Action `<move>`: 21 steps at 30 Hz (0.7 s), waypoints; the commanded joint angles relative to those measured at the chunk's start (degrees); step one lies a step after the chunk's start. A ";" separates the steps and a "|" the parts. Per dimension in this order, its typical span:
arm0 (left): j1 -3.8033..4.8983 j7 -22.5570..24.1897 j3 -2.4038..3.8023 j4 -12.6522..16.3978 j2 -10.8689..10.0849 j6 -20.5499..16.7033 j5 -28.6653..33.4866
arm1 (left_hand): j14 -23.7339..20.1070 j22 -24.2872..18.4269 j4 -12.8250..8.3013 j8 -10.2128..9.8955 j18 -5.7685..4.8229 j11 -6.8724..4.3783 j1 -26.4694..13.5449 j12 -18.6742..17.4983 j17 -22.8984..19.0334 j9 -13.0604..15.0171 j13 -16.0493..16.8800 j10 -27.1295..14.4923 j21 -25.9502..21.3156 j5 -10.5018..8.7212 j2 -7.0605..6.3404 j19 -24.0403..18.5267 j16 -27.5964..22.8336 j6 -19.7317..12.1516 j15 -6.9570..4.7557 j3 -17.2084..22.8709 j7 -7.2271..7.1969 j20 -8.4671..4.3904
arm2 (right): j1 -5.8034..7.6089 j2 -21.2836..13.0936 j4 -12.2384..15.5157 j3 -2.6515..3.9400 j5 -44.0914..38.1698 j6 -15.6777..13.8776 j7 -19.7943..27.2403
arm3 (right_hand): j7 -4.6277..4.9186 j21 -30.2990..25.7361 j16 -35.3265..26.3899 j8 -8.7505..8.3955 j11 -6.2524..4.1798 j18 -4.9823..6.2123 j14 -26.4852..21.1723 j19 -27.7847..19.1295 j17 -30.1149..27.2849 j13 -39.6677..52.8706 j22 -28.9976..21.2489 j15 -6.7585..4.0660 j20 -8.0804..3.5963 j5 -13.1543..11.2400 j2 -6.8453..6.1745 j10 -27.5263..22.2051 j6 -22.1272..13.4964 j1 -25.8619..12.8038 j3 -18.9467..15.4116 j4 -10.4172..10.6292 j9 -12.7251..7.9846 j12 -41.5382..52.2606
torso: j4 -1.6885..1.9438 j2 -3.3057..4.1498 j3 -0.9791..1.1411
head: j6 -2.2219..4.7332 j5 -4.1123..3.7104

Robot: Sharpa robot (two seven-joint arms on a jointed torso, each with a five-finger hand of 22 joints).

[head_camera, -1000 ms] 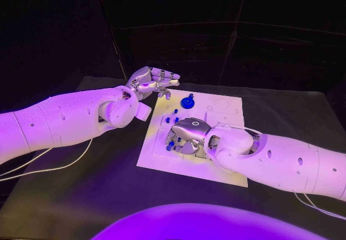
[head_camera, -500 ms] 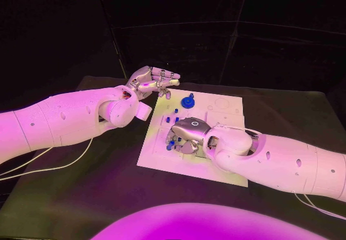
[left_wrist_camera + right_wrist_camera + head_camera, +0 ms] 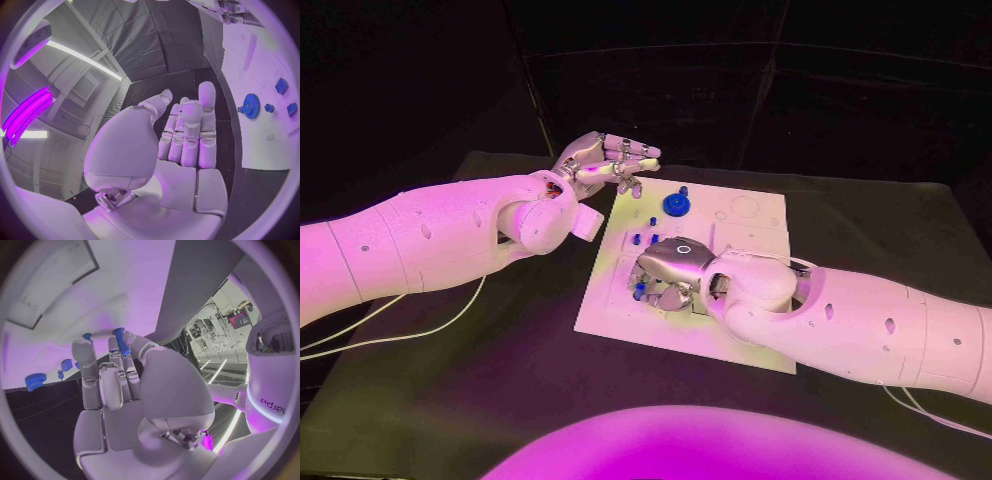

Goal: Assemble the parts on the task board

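The white task board (image 3: pixel 750 228) lies in the middle of the black table. A blue gear (image 3: pixel 676 205) stands near its far edge, with small blue pegs (image 3: pixel 643 238) just in front of it. My right hand (image 3: pixel 669 272) is above the middle of the board, fingers pointing at the plate. There it pinches a blue peg (image 3: pixel 120 341) between thumb and finger, its tip towards the board (image 3: pixel 125 280). My left hand (image 3: pixel 609 160) hovers beyond the board's far left corner and holds nothing. Its fingers (image 3: pixel 187 130) stand together, with the gear (image 3: pixel 251 105) and blue pegs (image 3: pixel 281 86) beside them.
A white cable (image 3: pixel 387 335) trails over the table under my left arm. My right forearm (image 3: pixel 877 325) covers the board's near right part. Bare black table (image 3: pixel 488 400) lies in front of the board.
My right hand has edged slightly leftward over the board. The left hand has stayed where it was.
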 commanded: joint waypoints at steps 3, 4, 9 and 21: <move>0.08 0.33 0.05 0.13 -0.03 0.58 0.21 | -0.24 -0.07 0.11 -0.09 0.73 0.10 0.00 0.38 -0.09 -0.09 0.07 -0.39 -0.28 -0.15 0.61 -0.11 -0.20 -0.16 -0.01 -0.37 0.07 0.39 | -0.03 0.15 0.07 -0.21 -0.68 -1.23 0.03 | 0.11 -1.08 -0.62 -0.08 0.74 0.15 2.60 -1.09 -0.63 -0.13 -1.43 0.89 0.67 0.27 -0.91 -3.85 -3.43 -1.35 -1.16 0.33 -0.05 -1.34 | 0.00 0.00 0.03 | 0.07 -0.03; 0.08 0.33 0.05 0.13 -0.03 0.58 0.21 | -0.24 -0.07 0.11 -0.09 0.73 0.10 0.00 0.38 -0.09 -0.09 0.07 -0.39 -0.28 -0.15 0.61 -0.11 -0.20 -0.16 -0.01 -0.37 0.07 0.39 | -0.03 0.16 0.09 -0.22 -0.62 -1.63 0.13 | 0.09 -1.19 -0.67 -0.07 0.78 0.19 2.56 -1.17 -0.72 -0.11 -1.59 0.94 0.75 0.27 -1.00 -4.30 -3.89 -1.44 -1.42 0.36 -0.03 -1.36 | -0.01 -0.01 0.03 | 0.08 -0.03; 0.08 0.32 0.05 0.14 -0.03 0.60 0.21 | -0.24 -0.07 0.11 -0.09 0.73 0.10 0.00 0.38 -0.09 -0.09 0.07 -0.39 -0.28 -0.15 0.61 -0.11 -0.20 -0.16 -0.01 -0.37 0.07 0.39 | -0.04 0.07 0.29 -0.27 -0.18 -3.37 0.67 | 0.01 -1.55 -0.76 -0.04 0.80 0.29 2.48 -1.37 -0.90 -0.02 -2.08 0.99 0.87 0.31 -1.10 -5.50 -5.25 -1.62 -2.47 0.46 0.01 -1.12 | -0.03 -0.02 0.02 | 0.11 -0.03; 0.07 0.28 0.05 0.07 -0.14 0.71 0.21 | -0.31 -0.16 0.13 -0.05 0.74 0.11 0.00 0.50 -0.25 -0.10 0.11 -0.48 -0.37 -0.15 0.68 -0.08 -0.24 -0.19 0.00 -0.51 0.08 0.40 | -0.32 -4.45 3.93 -0.26 2.82 -13.27 2.98 | -0.26 -2.61 -1.19 -0.04 0.82 0.51 2.24 -1.87 -1.66 0.05 -3.67 0.99 0.89 1.19 -0.97 -8.19 -8.57 -1.42 -5.48 0.47 0.05 0.18 | -0.18 -0.18 0.04 | 0.68 -0.44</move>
